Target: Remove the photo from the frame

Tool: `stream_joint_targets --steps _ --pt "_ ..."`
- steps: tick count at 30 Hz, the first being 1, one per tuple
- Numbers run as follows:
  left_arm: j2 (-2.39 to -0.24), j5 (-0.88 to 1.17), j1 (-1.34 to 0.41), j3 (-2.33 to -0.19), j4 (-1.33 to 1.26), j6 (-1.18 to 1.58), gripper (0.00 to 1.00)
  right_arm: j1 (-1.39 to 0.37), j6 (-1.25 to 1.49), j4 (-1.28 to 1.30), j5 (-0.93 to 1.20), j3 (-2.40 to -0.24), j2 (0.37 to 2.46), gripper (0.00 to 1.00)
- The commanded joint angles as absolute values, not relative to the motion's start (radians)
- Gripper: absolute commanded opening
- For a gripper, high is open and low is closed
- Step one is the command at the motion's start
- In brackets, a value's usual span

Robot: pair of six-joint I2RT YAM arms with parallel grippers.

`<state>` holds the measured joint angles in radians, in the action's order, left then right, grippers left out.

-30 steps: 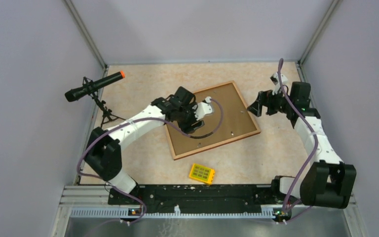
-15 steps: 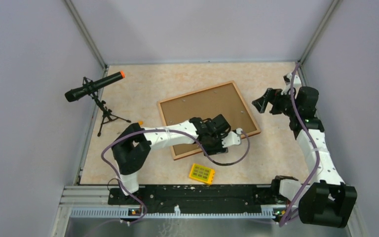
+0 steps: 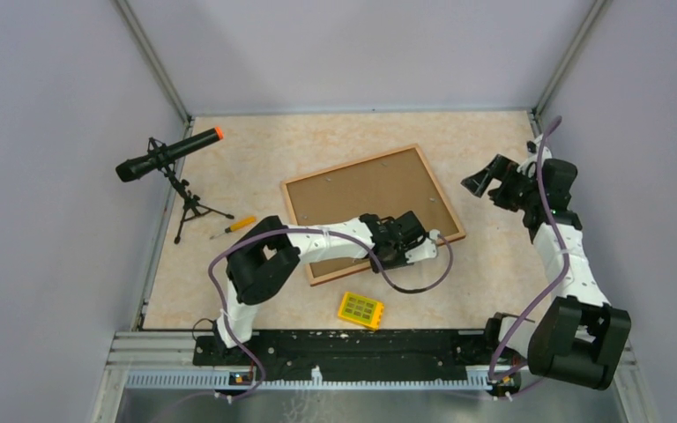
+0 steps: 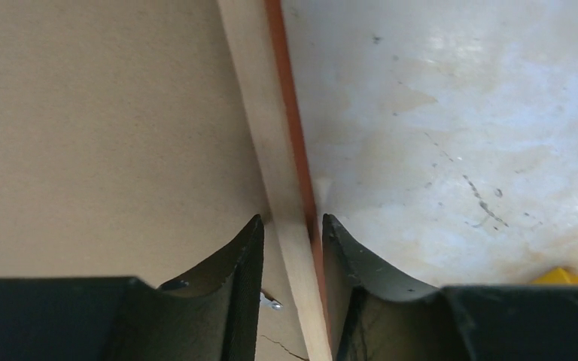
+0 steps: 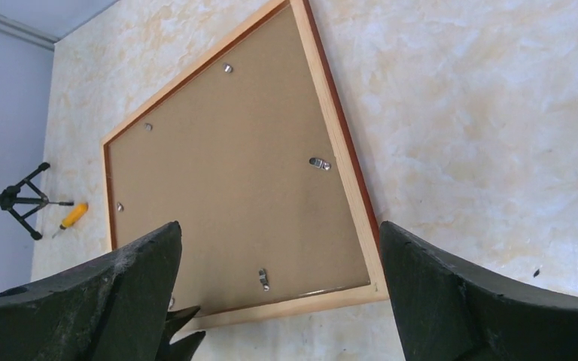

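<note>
The frame (image 3: 353, 189) lies face down on the table, brown fibreboard back up, with small metal clips (image 5: 319, 162) round its rim. The photo is hidden under the back. My left gripper (image 3: 425, 244) is low at the frame's near edge, close to its middle. In the left wrist view its fingers (image 4: 292, 226) straddle the light wood rim (image 4: 278, 135), narrowly open: the right finger is against the red border and the left finger stands slightly off. My right gripper (image 3: 492, 182) hangs wide open and empty above the table right of the frame, which shows between its fingers (image 5: 282, 301).
A yellow block (image 3: 360, 309) lies near the front, below the frame, and shows at the edge of the left wrist view (image 4: 568, 275). A black telescope on a tripod (image 3: 166, 154) stands at the left. An orange-handled screwdriver (image 3: 240, 224) lies beside it.
My left gripper has swept from the middle of the frame's back to its near edge and now straddles the rim. My right arm has drawn back to the right, away from the frame.
</note>
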<state>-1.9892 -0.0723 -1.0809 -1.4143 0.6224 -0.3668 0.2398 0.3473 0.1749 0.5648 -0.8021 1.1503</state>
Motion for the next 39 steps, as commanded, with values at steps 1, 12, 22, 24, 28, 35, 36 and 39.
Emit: stream_joint_targets --steps 1,12,22,24,28,35,36,39 --pt "-2.03 -0.154 -1.084 -1.45 0.593 -0.313 0.35 0.245 0.426 0.121 0.571 -0.765 1.158 0.99" --pt "-2.032 0.143 -0.915 -1.633 0.616 -0.207 0.0 0.247 0.548 0.015 0.702 -0.72 1.231 0.99" --pt "-2.019 0.231 -0.871 -1.728 0.568 -0.196 0.0 0.231 0.778 -0.193 0.76 -0.618 1.303 0.98" --pt "-2.022 0.241 -0.868 -1.743 0.561 -0.187 0.0 0.198 0.81 -0.243 0.752 -0.594 1.314 0.98" --pt "-2.036 0.267 -0.867 -1.774 0.543 -0.165 0.0 0.132 0.904 -0.343 0.715 -0.536 1.342 0.96" --pt "-2.081 0.308 -0.868 -1.861 0.553 -0.132 0.0 0.042 1.043 -0.545 0.652 -0.471 1.397 0.9" --pt "-2.085 0.313 -0.868 -1.865 0.552 -0.129 0.0 0.029 1.055 -0.545 0.65 -0.481 1.411 0.89" --pt "-2.092 0.328 -0.868 -1.875 0.552 -0.119 0.0 -0.023 1.094 -0.56 0.604 -0.498 1.437 0.87"
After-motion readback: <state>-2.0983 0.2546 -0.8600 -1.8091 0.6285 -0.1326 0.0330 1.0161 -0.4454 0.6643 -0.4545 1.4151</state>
